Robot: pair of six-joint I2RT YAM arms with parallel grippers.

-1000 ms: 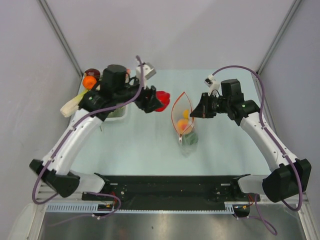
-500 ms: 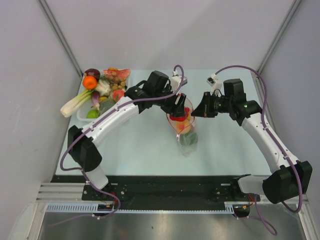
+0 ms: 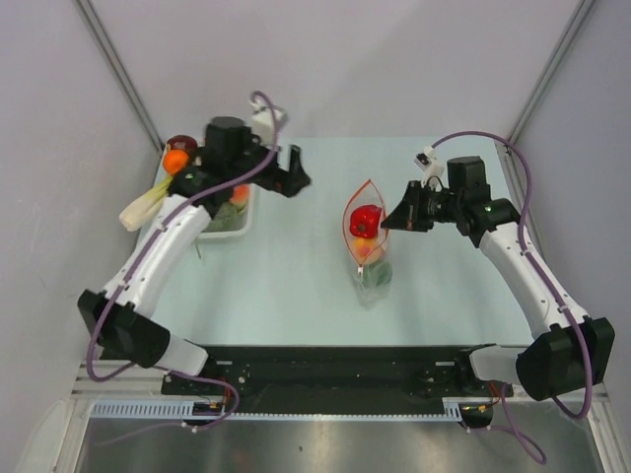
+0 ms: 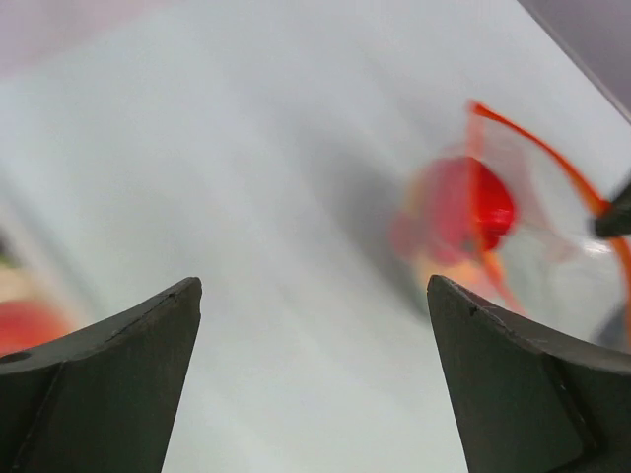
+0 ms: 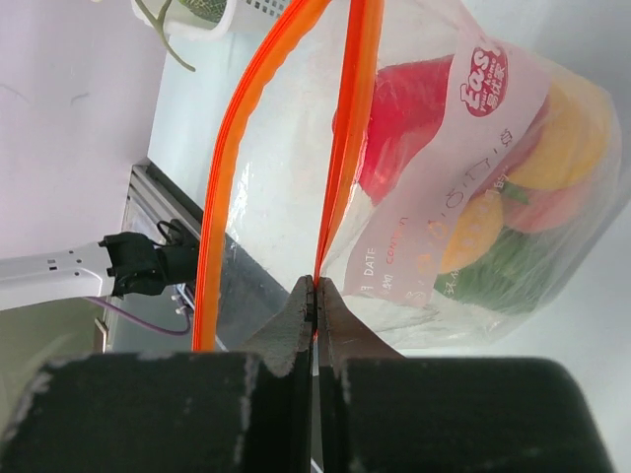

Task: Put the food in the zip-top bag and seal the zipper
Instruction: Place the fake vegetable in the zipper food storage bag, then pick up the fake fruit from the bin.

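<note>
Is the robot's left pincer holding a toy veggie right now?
No, the left pincer is wide open in its wrist view, with nothing held in the gap.

left wrist cam is one big smear for me: the zip-top bag [image 4: 552, 246] and the red food [image 4: 473, 207] inside are just streaks, and my left claw [image 4: 314, 286] gets chopped off by the bottom edge. from the top cam, my left arm [image 3: 168, 246] covers most of the tray [image 3: 240, 223], so what's in it is mostly hidden. on the right wrist cam the zipper [image 5: 345, 128] runs out past the top edge.
</note>
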